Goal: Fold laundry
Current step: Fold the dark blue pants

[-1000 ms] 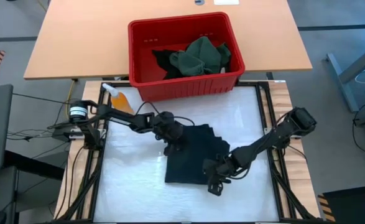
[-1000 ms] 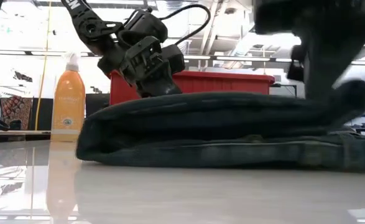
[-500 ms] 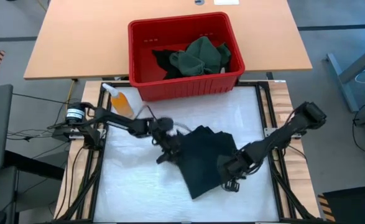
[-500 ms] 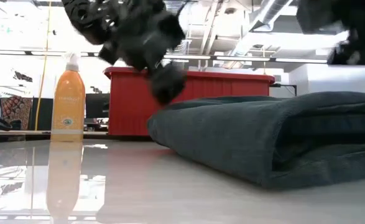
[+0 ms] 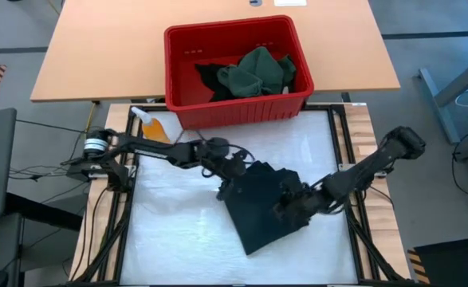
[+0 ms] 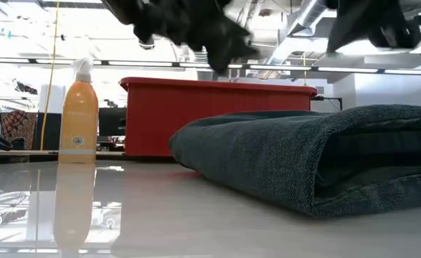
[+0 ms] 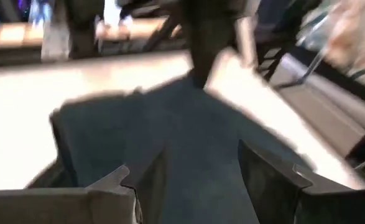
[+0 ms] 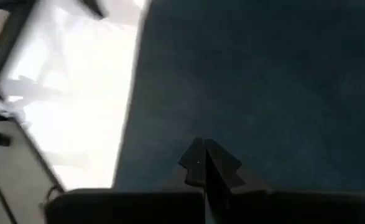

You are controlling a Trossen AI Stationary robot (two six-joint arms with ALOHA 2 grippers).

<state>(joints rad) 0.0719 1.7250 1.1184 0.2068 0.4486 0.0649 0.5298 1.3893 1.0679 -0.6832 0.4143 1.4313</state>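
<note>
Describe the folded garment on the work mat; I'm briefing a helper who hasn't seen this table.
Start at the red plastic bin at the far edge of the white work mat. Just in front of it, mid-mat between the two arms, lies a black cloth garment folded into a flat, skewed rectangle. Unlike the crumpled dark green shirts inside the bin, it is black, neatly folded and the only garment on the mat.

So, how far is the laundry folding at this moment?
Done, it seems: one dark garment lies folded on the white table. In hand: both arms are over it, the left tool open at its far-left corner, the right tool shut above its right part; neither visibly grips it. Left: green shirts lie crumpled in the red bin.
</note>
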